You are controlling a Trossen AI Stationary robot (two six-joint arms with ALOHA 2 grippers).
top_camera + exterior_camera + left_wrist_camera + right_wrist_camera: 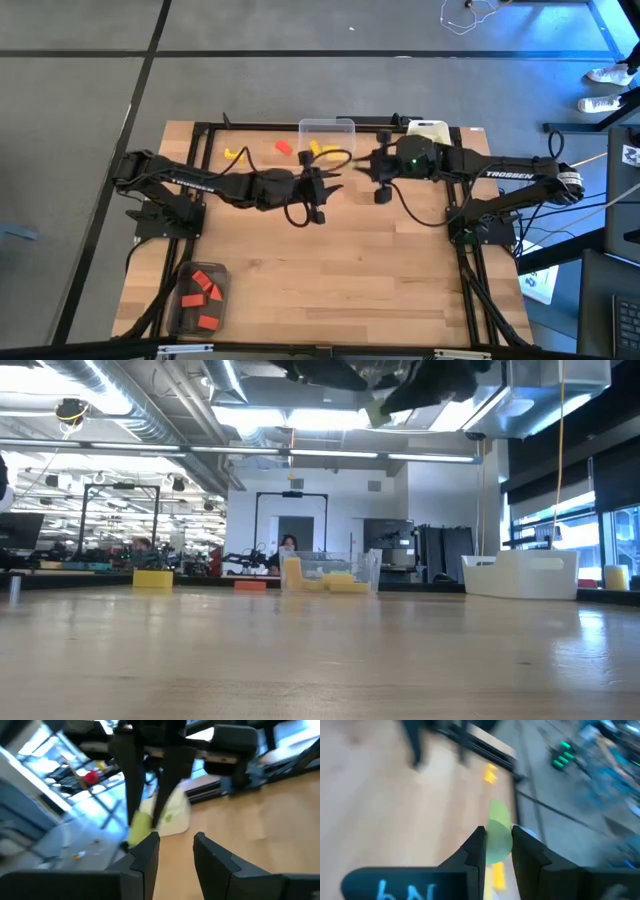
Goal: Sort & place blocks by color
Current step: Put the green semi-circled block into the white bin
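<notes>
Both grippers meet above the table's middle, toward its far side. My right gripper (pixel 358 167) (pixel 498 836) is shut on a light green block (pixel 498 817) (pixel 140 827). My left gripper (pixel 335 180) (pixel 176 845) stands open just beside that block, with nothing between its fingers. A yellow block (pixel 233 153) and a red block (pixel 284 147) lie flat on the table at the far side. More yellow blocks sit in a clear container (pixel 328 130). My right gripper pinches the light green block between its two fingers, on its two opposite sides (pixel 496 845). The fingers come from the table's right, slanting a little downward. The block's rounded end (pixel 498 812) sticks out past the fingertips. It is lifted well clear of the table.
A dark grey container (pixel 203 293) with several red blocks stands at the near left corner. A white container (pixel 428 130) (pixel 520 575) sits at the far right. The wooden table (pixel 340 270) lies open below and in front of the grippers.
</notes>
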